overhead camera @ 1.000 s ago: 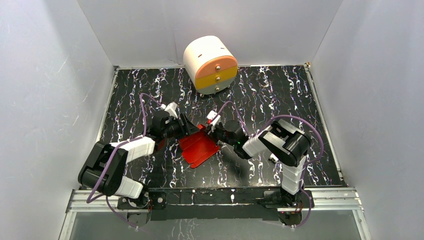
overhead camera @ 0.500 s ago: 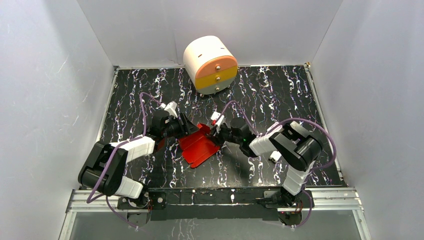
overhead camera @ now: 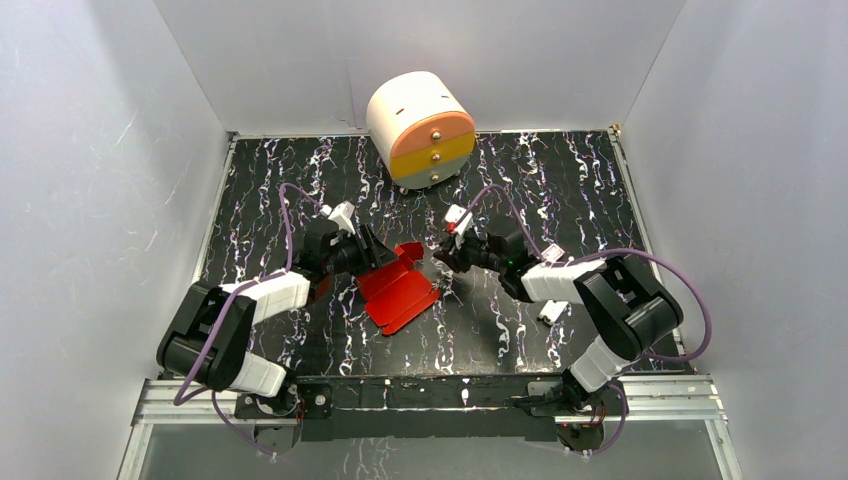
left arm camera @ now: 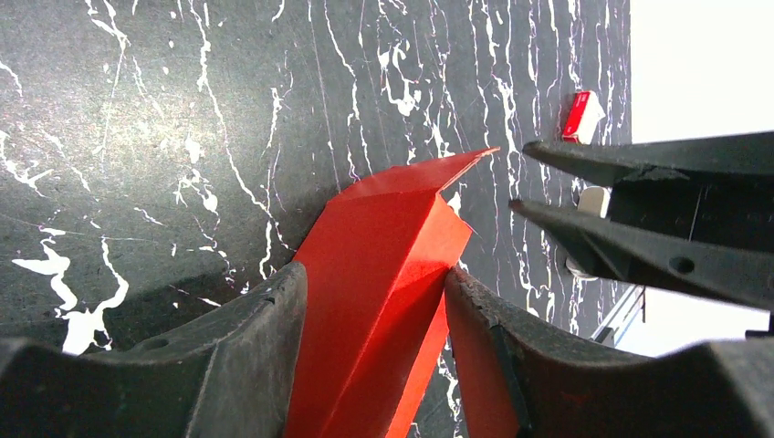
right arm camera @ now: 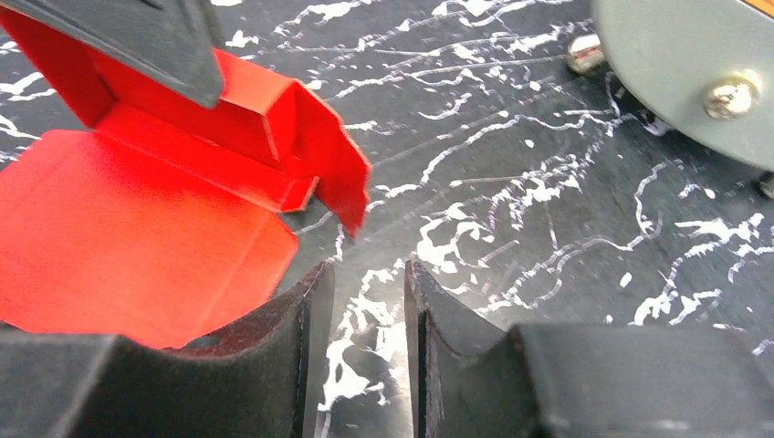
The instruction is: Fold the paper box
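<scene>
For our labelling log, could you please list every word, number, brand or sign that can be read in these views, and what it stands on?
No text can be read in any view.
Paper box: plain red card, no print showing.
Round drawer unit: no lettering, only small metal knobs on its front.
Small red-and-white packet: too small and blurred to tell whether it carries print.

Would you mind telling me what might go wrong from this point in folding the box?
1. Only the left gripper pinches the bright red card paper box; the right gripper is open and holds nothing, so the raised flap may spring back flat.
2. A pull on that single pinch could crease the card or drag the sheet across the black marbled table.
</scene>
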You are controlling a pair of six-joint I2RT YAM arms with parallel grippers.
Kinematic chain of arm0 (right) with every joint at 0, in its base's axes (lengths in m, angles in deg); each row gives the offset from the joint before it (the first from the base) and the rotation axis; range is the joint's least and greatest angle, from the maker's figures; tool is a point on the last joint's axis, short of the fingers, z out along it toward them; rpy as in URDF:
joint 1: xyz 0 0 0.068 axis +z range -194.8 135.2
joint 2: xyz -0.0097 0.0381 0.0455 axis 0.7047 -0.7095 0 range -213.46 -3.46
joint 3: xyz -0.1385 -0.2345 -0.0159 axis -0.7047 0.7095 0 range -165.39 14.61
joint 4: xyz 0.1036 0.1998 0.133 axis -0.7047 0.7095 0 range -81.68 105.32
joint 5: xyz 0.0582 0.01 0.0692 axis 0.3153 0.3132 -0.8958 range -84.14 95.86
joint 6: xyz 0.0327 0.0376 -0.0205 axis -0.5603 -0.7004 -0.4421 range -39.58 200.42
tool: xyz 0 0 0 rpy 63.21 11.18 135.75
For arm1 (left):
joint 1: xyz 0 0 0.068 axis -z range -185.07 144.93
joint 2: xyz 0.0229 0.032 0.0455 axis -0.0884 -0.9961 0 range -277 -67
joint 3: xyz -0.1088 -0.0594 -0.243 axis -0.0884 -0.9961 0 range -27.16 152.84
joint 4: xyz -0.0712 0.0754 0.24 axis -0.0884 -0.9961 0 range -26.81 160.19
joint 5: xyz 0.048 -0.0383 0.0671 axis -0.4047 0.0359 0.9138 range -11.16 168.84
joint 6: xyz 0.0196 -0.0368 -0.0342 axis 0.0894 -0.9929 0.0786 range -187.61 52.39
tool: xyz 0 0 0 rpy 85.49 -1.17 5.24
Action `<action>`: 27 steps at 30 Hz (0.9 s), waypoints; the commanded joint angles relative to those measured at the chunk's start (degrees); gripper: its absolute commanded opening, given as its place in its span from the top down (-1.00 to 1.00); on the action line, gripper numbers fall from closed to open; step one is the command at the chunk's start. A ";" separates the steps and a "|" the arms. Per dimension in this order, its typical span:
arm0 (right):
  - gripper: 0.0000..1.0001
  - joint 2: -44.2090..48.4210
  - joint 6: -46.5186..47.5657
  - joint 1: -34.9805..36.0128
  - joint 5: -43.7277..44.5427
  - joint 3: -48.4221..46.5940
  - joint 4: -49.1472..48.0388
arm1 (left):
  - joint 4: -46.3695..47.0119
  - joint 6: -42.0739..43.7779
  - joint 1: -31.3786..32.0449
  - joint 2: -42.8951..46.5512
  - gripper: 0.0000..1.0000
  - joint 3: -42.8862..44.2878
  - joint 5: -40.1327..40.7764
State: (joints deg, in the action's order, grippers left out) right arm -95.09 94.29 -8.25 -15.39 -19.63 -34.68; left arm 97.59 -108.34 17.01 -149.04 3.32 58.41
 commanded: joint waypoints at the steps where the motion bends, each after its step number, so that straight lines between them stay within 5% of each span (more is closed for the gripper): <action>1: 0.18 0.27 2.51 -2.89 -2.21 -3.91 2.61 | -2.27 1.88 0.06 -0.31 -0.07 0.99 0.05; 14: 0.29 -14.79 10.33 -3.42 -8.64 -17.27 3.05 | -1.85 2.12 0.06 -0.39 -0.06 0.87 -0.50; 27: 0.37 -14.92 13.12 -3.14 -24.60 -18.01 11.30 | -1.63 1.89 0.06 -0.71 -0.04 0.72 0.11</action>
State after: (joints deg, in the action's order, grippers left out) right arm -111.20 106.42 -11.68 -33.32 -36.81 -24.54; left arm 97.57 -107.62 17.01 -149.11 3.37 58.22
